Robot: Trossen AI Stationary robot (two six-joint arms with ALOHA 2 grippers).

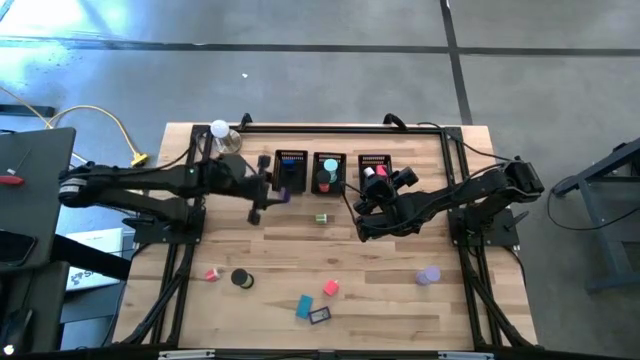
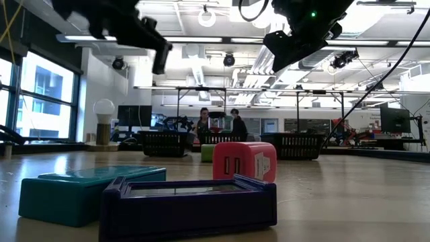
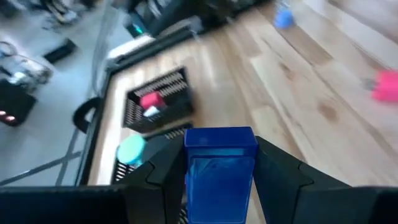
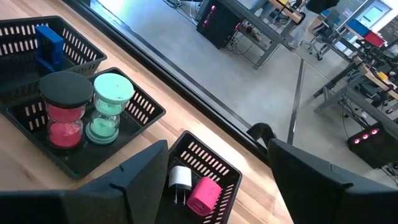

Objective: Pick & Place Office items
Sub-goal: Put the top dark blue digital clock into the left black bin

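Blue block sits clamped between the left gripper's fingers, raised beside the leftmost bin. Right gripper hovers over the rightmost bin with fingers spread and nothing between them.

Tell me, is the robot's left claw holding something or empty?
Holding something. In the left wrist view, the left gripper is clamped on a blue block, its dark fingers pressing both sides.

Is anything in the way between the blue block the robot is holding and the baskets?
Nothing visible. The left gripper holds the blue block in the air by the left black bin, with open space between them. The right gripper hovers open over the right bin.
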